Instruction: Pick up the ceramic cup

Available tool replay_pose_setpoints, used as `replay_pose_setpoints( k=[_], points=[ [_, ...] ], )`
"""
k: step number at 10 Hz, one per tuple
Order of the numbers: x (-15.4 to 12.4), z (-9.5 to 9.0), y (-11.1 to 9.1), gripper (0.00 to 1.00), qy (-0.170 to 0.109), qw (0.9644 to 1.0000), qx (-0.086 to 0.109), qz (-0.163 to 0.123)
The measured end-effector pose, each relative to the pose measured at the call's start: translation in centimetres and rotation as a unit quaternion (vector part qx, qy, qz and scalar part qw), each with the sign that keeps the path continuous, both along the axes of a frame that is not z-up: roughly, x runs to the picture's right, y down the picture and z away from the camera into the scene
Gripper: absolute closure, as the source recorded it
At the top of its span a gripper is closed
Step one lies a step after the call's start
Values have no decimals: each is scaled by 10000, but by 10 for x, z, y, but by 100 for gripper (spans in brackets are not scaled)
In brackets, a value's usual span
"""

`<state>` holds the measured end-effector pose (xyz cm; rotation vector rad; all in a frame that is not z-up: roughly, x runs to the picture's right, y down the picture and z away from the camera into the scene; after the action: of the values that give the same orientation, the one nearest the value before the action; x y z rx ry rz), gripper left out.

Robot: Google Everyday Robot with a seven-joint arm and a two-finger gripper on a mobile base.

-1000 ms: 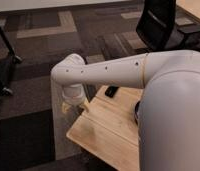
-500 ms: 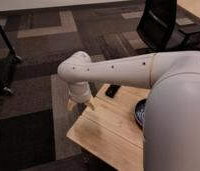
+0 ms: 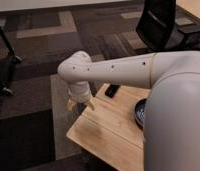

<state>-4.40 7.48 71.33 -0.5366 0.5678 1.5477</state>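
White gripper: hanging downward from the wrist, right at the far left corner of the table, well above its edge.
Gripper state: partly open; nothing seen held in it.
Wrist and arm: white, smooth, dotted with small dark spots; stretching leftward across the table from the bulky body at the right, bending down at a rounded elbow above the gripper.
Wooden table: light planks, set at a slant, bare near the gripper.
Small black flat object: lying on the table near its far edge, just right of the gripper, under the arm.
Ceramic cup: not made out for certain; only a dark round vessel showing on the table's right part, well apart from the gripper, half hidden behind the robot's body.
Office chair: black, standing beyond the table at upper right.
Carpet: dark tiles crossed by lighter bands.
Black stand: slanted leg at the left edge.
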Motion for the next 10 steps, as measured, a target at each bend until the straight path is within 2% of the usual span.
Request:
replay_pose_setpoints(
  k=[2, 3, 5, 6, 8, 9, 10],
  points=[
    [39, 13, -20, 35, 45, 9999, -29, 127],
    [68, 24, -37, 35, 2, 9999, -45, 160],
    [115, 34, -60, 35, 60, 9999, -52, 118],
    [126, 35, -66, 35, 78, 9999, -52, 80],
    [186, 27, -87, 35, 286, 9996, -18, -35],
    [201, 23, -88, 35, 368, 9993, -20, -66],
    [198, 23, -89, 35, 350, 9994, -14, -77]
  ],
)
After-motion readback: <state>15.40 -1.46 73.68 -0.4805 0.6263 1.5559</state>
